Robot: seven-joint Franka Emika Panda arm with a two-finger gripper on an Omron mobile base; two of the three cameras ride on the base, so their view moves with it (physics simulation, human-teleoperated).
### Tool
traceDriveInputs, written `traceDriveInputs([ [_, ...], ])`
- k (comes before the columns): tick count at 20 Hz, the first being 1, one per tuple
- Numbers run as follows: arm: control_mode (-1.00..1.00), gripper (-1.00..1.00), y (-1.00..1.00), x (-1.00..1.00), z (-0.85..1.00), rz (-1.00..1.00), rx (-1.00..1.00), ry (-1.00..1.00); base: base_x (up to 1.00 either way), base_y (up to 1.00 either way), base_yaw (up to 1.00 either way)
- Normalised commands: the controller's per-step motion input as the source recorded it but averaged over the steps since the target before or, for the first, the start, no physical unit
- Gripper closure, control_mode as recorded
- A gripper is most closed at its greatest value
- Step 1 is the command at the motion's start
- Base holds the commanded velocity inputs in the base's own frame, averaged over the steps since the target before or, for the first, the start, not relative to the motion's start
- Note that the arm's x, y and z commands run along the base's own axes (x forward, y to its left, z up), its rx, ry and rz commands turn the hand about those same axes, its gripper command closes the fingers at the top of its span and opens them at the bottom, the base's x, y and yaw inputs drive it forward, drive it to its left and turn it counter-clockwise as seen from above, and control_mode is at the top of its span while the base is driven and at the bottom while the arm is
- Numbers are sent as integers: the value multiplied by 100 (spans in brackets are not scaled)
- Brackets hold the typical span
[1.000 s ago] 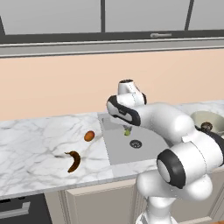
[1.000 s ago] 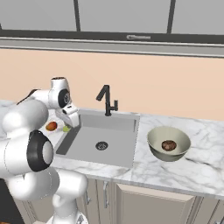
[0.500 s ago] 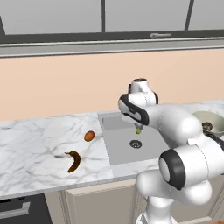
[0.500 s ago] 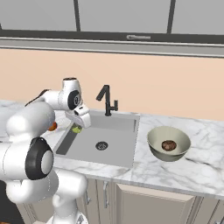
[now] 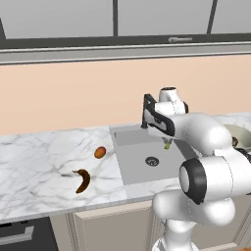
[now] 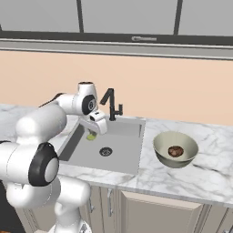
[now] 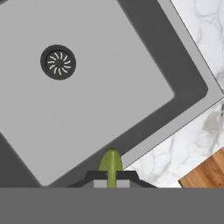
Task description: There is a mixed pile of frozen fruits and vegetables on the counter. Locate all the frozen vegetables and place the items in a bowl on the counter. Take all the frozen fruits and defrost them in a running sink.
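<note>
Carrying the green piece (image 7: pixel 110 165) over the sink (image 6: pixel 120 157), the end effector (image 5: pixel 167 145) is clamped on it. The brown ball (image 6: pixel 175 151) already sits in the bowl (image 6: pixel 160 140). Next call: swing right, over the bowl's rim, and let go.

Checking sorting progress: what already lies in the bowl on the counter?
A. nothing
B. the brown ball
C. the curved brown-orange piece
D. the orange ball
B: the brown ball sits inside the bowl in the right base view, while the green piece hangs in the gripper over the sink.
</note>
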Motion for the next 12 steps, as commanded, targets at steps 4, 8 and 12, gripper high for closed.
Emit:
traceDriveInputs([
  [4,-100,100,-51,0,5,0,-2,4,0,0,0],
  [8,-100,100,-42,-5,17,0,-1,3,0,0,0],
  [12,-100,100,-39,-7,22,0,0,1,0,0,0],
])
